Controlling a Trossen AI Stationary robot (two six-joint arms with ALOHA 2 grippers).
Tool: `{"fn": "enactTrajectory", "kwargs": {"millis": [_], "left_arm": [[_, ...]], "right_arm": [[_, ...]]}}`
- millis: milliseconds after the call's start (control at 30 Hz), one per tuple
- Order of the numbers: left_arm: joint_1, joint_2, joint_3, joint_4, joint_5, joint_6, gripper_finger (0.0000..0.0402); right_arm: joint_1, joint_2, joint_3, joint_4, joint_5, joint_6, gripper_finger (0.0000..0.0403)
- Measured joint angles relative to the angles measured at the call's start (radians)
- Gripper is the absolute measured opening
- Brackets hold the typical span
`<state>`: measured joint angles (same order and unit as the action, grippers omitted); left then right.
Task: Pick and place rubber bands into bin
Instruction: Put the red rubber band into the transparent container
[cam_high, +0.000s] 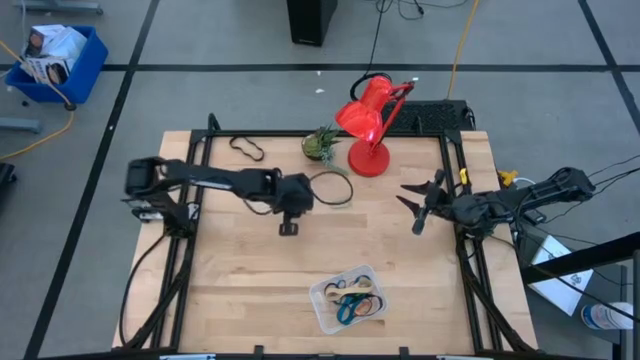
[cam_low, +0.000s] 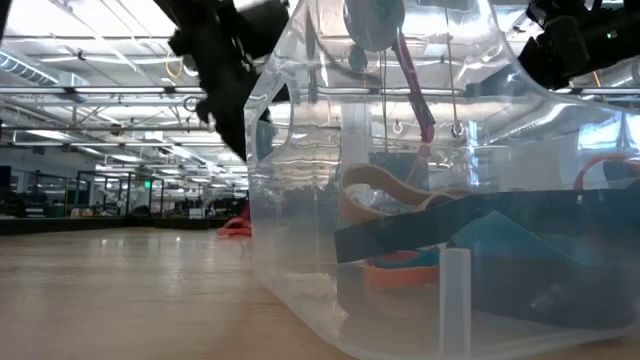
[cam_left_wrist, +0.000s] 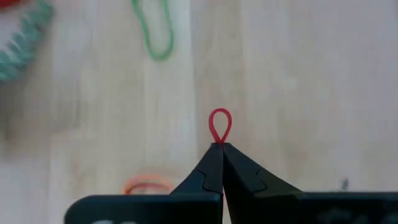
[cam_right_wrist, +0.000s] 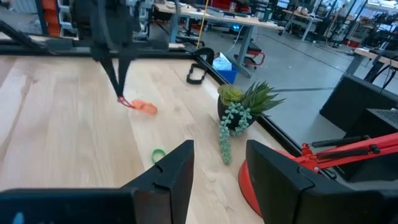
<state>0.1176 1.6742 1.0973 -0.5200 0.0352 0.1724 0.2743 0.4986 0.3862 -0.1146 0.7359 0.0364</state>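
Note:
My left gripper (cam_high: 288, 228) hangs over the table's middle, pointing steeply down, shut on a small red rubber band (cam_left_wrist: 219, 126). An orange band (cam_right_wrist: 144, 107) lies on the wood just beside the fingertips, and a green band (cam_left_wrist: 155, 31) lies farther toward the plant. The clear bin (cam_high: 350, 298) stands near the table's front edge with several bands inside. My right gripper (cam_high: 420, 205) waits open at the right, above the table, holding nothing. My left gripper pinches the red band at one end (cam_left_wrist: 219, 142) between its two fingertips (cam_left_wrist: 211, 158). The fingers slant down from the table's left. A short loop of the band sticks out past the tips and looks clear of the wood.
A red desk lamp (cam_high: 370, 120) and a small potted plant (cam_high: 320, 145) stand at the far edge, with a black band (cam_high: 247, 148) to their left. Bare wood lies between the left gripper and the bin.

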Motion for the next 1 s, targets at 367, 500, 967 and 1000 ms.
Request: {"fn": "enactTrajectory", "kwargs": {"millis": [367,500,967,1000], "left_arm": [[0.000,-0.335,0.001,0.157,0.063,-0.088,0.0001],[-0.003,-0.418,0.002,0.204,0.125,-0.111,0.0001],[-0.063,-0.558,0.002,0.593,0.227,-0.075,0.0000],[-0.066,-0.558,0.002,0.598,0.227,-0.074,0.0000]], "right_arm": [[0.000,-0.033,0.000,0.173,-0.005,-0.030,0.0144],[0.000,-0.055,0.000,0.172,-0.031,-0.022,0.0144],[0.000,-0.080,0.000,0.171,-0.057,-0.049,0.0144],[0.000,-0.080,0.000,0.171,-0.057,-0.050,0.0144]]}}
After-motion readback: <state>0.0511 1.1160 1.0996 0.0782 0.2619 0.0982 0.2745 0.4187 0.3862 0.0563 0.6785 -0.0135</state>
